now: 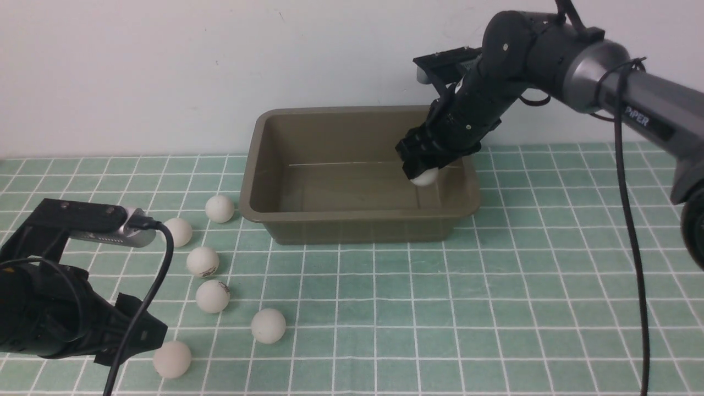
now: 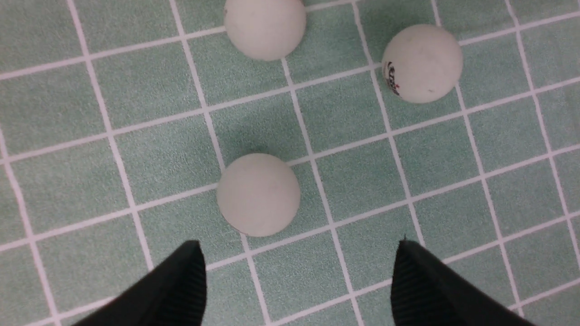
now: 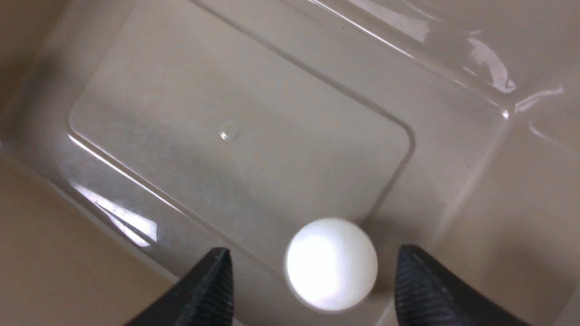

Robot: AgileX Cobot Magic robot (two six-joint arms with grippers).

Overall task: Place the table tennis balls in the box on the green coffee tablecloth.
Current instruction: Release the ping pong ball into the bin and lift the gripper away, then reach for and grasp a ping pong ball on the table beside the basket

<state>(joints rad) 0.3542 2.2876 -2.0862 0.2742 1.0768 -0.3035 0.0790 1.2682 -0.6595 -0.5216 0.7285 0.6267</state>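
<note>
While 6 balls [image 1: 213, 296] lie beside the box [image 1: 357, 223], 1 ball [image 1: 424, 177] is inside.

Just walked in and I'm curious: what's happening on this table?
The right gripper, fingers open, reaches into the box with one white ball loose between them. Six other balls lie on the green cloth left of the box; the left gripper hovers open near one.
</note>
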